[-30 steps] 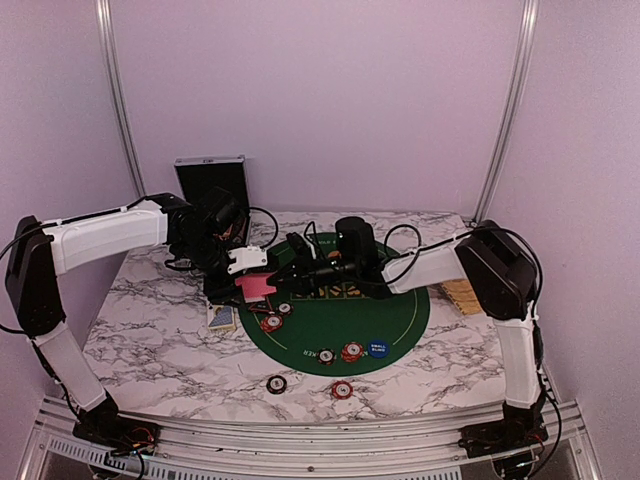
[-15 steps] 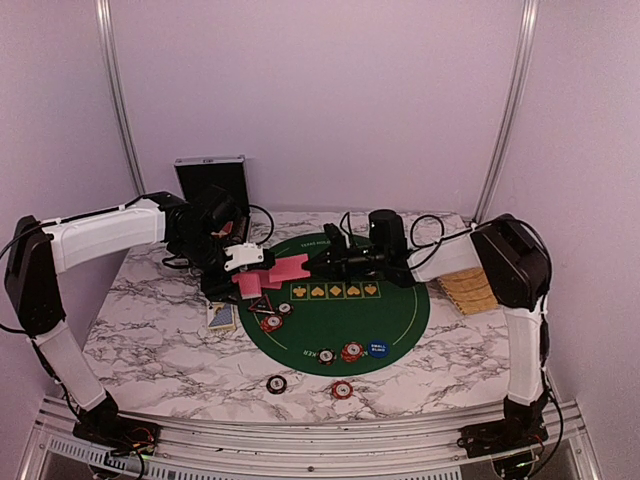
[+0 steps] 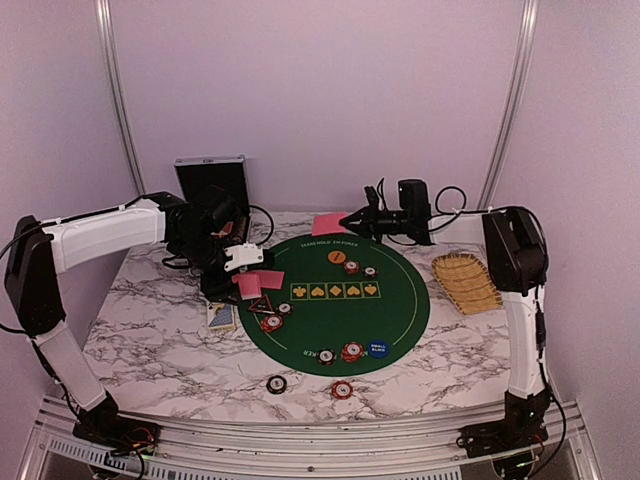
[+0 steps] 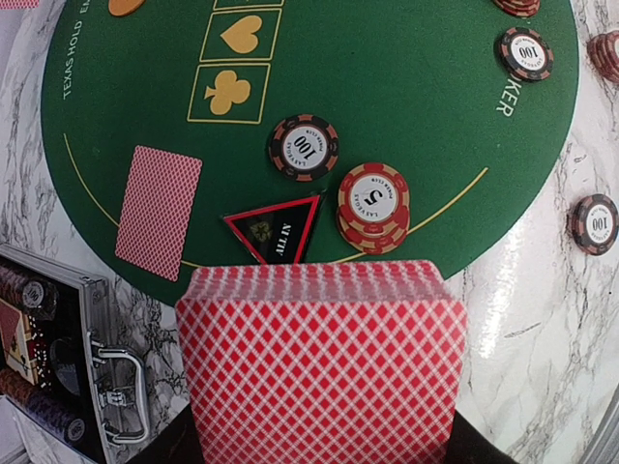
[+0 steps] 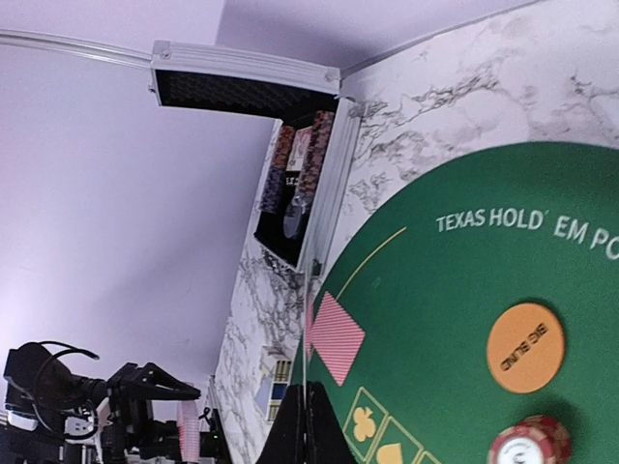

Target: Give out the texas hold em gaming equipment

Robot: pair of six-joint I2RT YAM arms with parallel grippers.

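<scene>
My left gripper (image 3: 248,272) holds a deck of red-backed playing cards (image 4: 319,367) at the green mat's (image 3: 395,315) left edge. My right gripper (image 3: 352,220) is shut on a single card (image 3: 328,224), held above the mat's far edge. In the right wrist view that card shows edge-on between the fingertips (image 5: 324,435). Another card (image 4: 160,211) lies face down on the mat. Near the deck are a black chip (image 4: 304,147), a red chip stack (image 4: 373,201) and a triangular marker (image 4: 276,227). An orange disc (image 3: 338,257) and a blue disc (image 3: 377,349) also lie on the mat.
The open black case (image 3: 210,180) stands at the back left with chips inside. A straw basket (image 3: 468,280) sits at the right. A small card box (image 3: 222,316) lies by the mat. Two chips (image 3: 276,384) (image 3: 342,389) rest on the marble in front.
My right gripper has pulled a card off the deck and carried it right and back to the mat's far edge. The left arm with the deck has stayed put.
</scene>
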